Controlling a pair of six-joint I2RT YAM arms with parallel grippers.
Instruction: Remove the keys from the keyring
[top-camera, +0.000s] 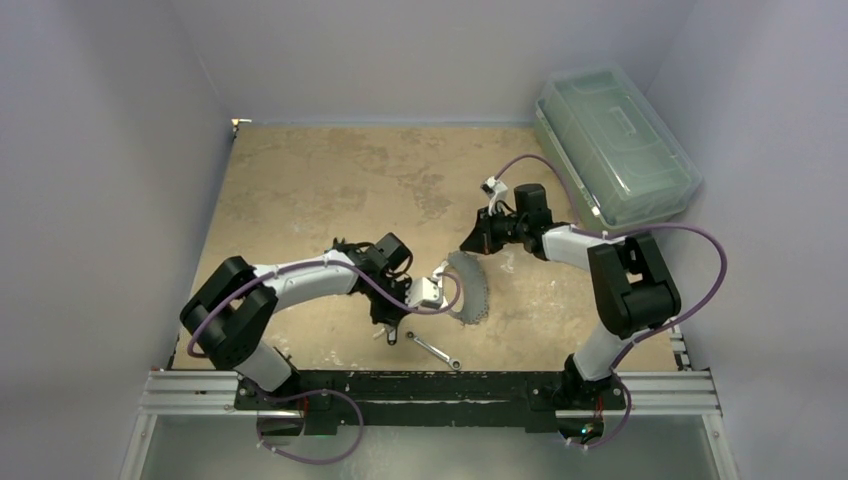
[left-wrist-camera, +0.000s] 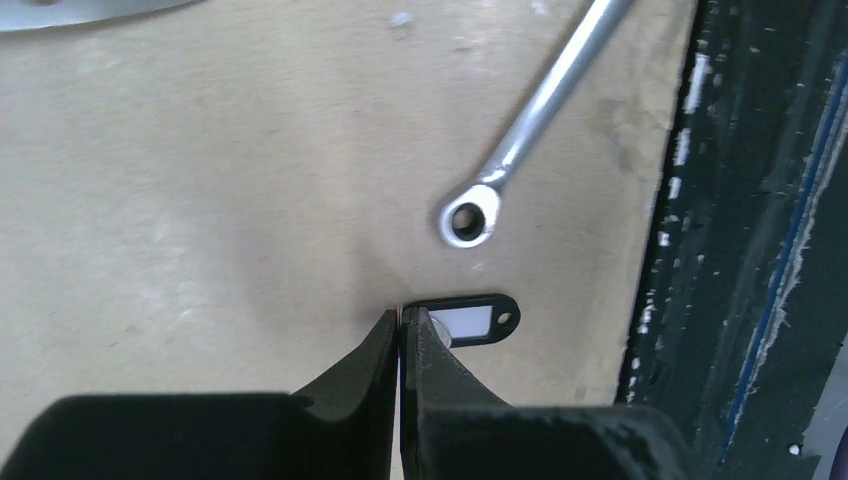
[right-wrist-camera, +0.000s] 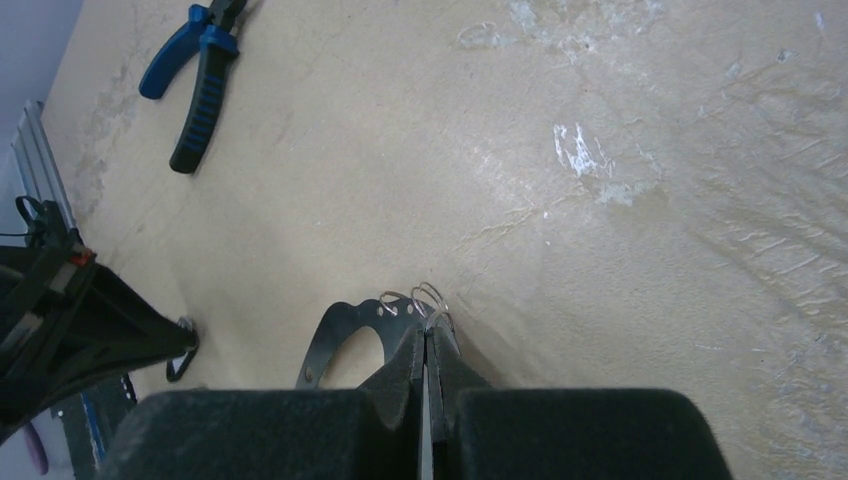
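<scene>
Grey flat curved band with small punched holes: keyring (right-wrist-camera: 335, 322), mid-table between the two arms. Several thin wire rings (right-wrist-camera: 425, 298) sit at its upper edge. Right gripper (right-wrist-camera: 427, 335): jaws pressed together on that edge, ring wires pinched at the tips. Left gripper (left-wrist-camera: 402, 325): jaws closed to a hairline, with a thin glint in the gap; cannot tell what it is. Black tag (left-wrist-camera: 470, 322) with white label touches its tip, and the ring end of a silver wrench (left-wrist-camera: 468, 220) lies just beyond. Keys (top-camera: 388, 336): tiny silvery speck at the left fingertips in the top view, detail unresolved. Blue-handled pliers (right-wrist-camera: 195, 75) lie well apart.
</scene>
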